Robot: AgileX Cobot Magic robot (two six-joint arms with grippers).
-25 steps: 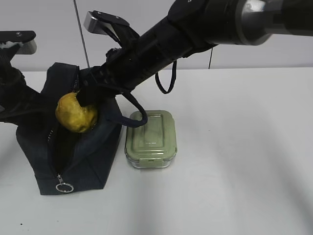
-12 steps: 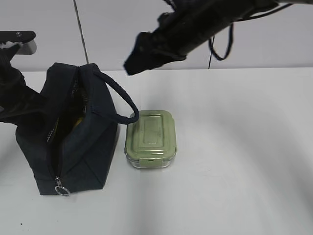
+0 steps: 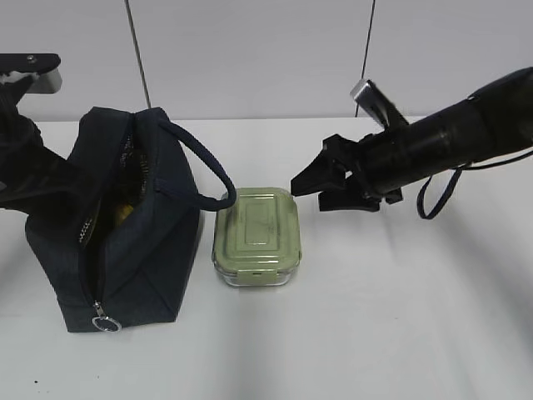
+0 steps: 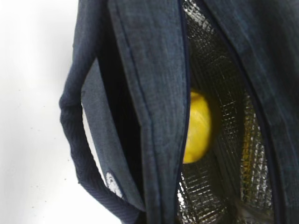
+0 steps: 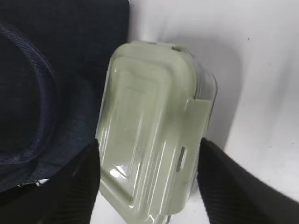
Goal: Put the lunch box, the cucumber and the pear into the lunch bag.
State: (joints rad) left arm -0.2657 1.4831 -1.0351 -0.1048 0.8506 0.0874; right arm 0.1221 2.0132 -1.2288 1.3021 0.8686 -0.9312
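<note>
While angled low, right gripper [image 3: 326,185] gapes — beside lunch box [image 3: 256,237].

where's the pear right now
The pear is inside the lunch bag, at the left of the exterior view beside the lunch box; the left wrist view shows it against the silvery lining.
</note>
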